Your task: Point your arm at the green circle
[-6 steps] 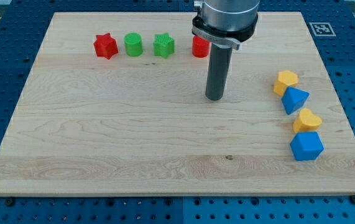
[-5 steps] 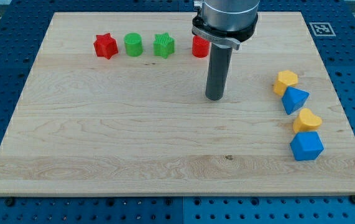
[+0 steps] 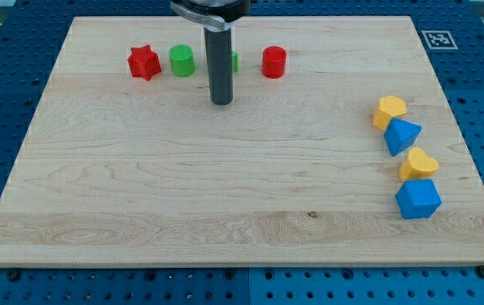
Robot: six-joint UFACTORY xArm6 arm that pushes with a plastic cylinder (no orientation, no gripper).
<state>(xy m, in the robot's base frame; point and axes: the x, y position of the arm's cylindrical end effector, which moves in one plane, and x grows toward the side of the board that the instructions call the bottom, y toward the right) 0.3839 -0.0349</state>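
Observation:
The green circle (image 3: 182, 61) stands near the view's top left, between a red star (image 3: 143, 63) on its left and a green star (image 3: 233, 62) on its right. The rod hides most of the green star. My tip (image 3: 221, 102) rests on the board just below the green star, to the right of and below the green circle, a short gap away and not touching it. A red circle (image 3: 274, 63) stands further right in the same row.
At the view's right, a column of blocks runs downward: an orange block (image 3: 389, 110), a blue block (image 3: 403, 136), an orange heart-like block (image 3: 419, 163) and a blue cube-like block (image 3: 417, 199). A marker tag (image 3: 439, 39) sits at the board's top right corner.
My tip has moved left and up, from below the red circle to just below the green star. The red circle now shows whole. No block has moved.

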